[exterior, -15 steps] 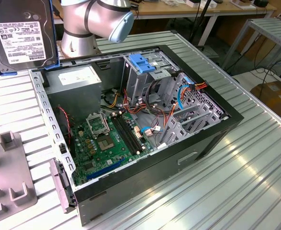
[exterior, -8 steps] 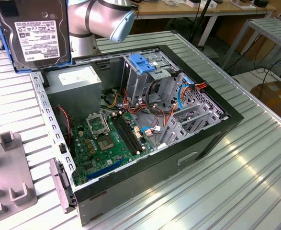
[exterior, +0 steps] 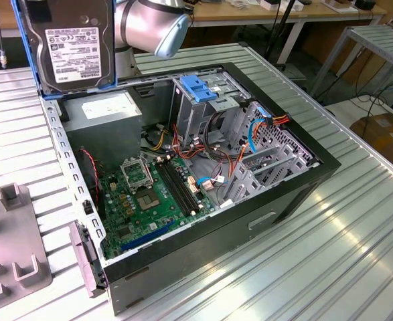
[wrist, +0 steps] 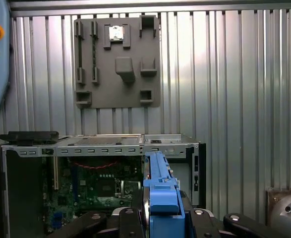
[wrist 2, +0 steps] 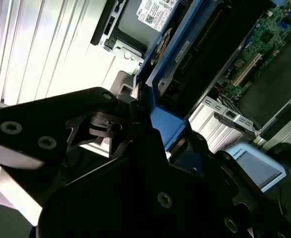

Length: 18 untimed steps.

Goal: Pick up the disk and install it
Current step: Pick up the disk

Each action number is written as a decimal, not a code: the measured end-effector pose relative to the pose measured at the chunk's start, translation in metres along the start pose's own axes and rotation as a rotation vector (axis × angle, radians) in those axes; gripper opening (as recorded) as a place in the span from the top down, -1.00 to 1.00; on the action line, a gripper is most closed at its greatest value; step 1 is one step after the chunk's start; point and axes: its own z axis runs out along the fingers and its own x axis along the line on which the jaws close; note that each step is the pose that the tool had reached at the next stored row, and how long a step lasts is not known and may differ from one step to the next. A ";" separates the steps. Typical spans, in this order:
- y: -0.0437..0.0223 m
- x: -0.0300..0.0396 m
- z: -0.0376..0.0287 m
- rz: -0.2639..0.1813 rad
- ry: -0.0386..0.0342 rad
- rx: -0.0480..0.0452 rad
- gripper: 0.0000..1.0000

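Now, claw [wrist: 162, 215] closed on upright disk [exterior: 72, 43], held apparently just above rim of case [exterior: 263, 221].

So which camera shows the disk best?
The exterior view: the disk shows its broad labelled face and blue rail, held above the computer case. The first wrist view shows it edge-on, clamped in the tool. The second wrist view shows a slanted stretch of its blue rail and dark edge.
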 end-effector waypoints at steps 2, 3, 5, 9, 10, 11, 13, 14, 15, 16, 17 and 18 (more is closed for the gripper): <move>-0.0115 -0.0004 0.0003 0.000 0.0000 0.0000 0.25; -0.0162 -0.0006 0.0005 0.000 0.0000 0.0001 0.25; -0.0250 -0.0009 0.0007 0.000 0.0000 0.0000 0.25; -0.0458 -0.0016 0.0013 0.000 0.0000 0.0000 0.25; -0.0483 -0.0017 0.0014 0.000 0.0000 0.0000 0.25; -0.0509 -0.0018 0.0015 0.000 0.0000 0.0000 0.25; -0.0577 -0.0020 0.0017 0.000 0.0000 0.0000 0.25; -0.0618 -0.0022 0.0018 0.000 0.0000 0.0000 0.25; -0.0665 -0.0024 0.0019 0.000 0.0000 0.0000 0.25; -0.0744 -0.0026 0.0022 0.000 0.0000 0.0000 0.25; -0.0775 -0.0027 0.0023 0.000 0.0000 0.0000 0.25; -0.0812 -0.0029 0.0025 0.000 0.0000 0.0001 0.25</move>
